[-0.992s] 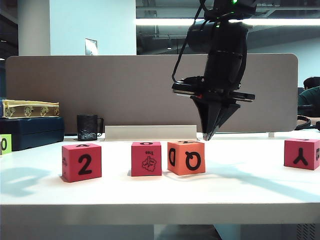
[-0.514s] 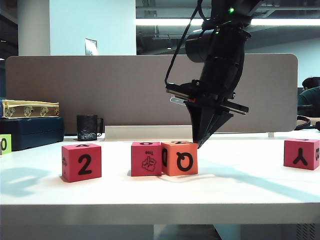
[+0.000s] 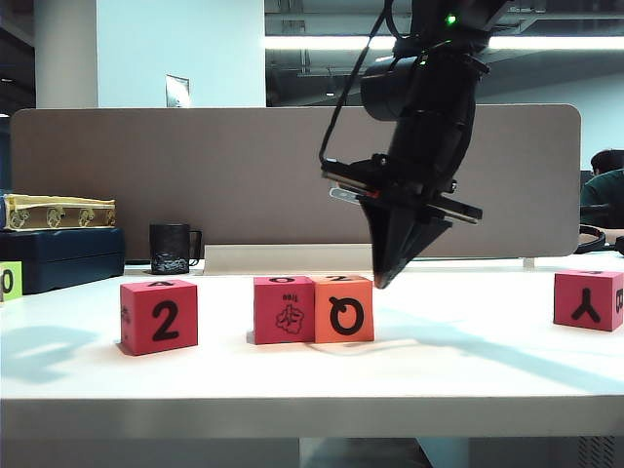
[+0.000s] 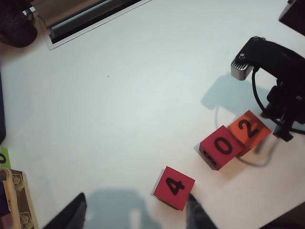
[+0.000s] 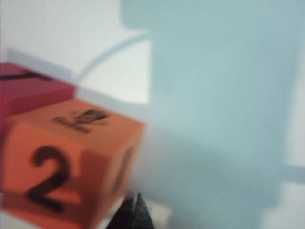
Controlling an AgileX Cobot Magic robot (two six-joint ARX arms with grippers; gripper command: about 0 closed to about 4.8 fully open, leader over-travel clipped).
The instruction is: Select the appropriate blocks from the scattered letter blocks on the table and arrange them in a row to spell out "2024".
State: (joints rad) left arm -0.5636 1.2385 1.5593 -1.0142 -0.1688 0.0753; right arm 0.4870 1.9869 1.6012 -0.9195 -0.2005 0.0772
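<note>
Four blocks stand on the white table [image 3: 487, 375]: a pink-red one showing 2 [image 3: 159, 315], a pink-red one with a tree drawing [image 3: 284, 309], an orange one showing Q [image 3: 343, 308] flush against it, and a pink-red Y block [image 3: 588, 299] far right. My right gripper [image 3: 382, 281] is shut and empty, its tip at the orange block's upper right edge. The right wrist view shows its tip [image 5: 134, 210] beside the orange block's 2 face [image 5: 62, 171]. My left gripper [image 4: 136, 222] hangs open above the table, with the block topped 4 [image 4: 174, 187] near one finger; blocks 0 [image 4: 221, 147] and 2 [image 4: 249, 131] lie beyond.
A black mug [image 3: 174, 249] and a white rail [image 3: 292, 258] stand before the grey divider panel [image 3: 244, 166]. At far left are a dark case [image 3: 63, 255] with a yellowish box on top and a lime-green block [image 3: 10, 281].
My right gripper swung left and tilted. The orange block slid left and turned square, and it now touches the tree block. The left arm stayed still.
</note>
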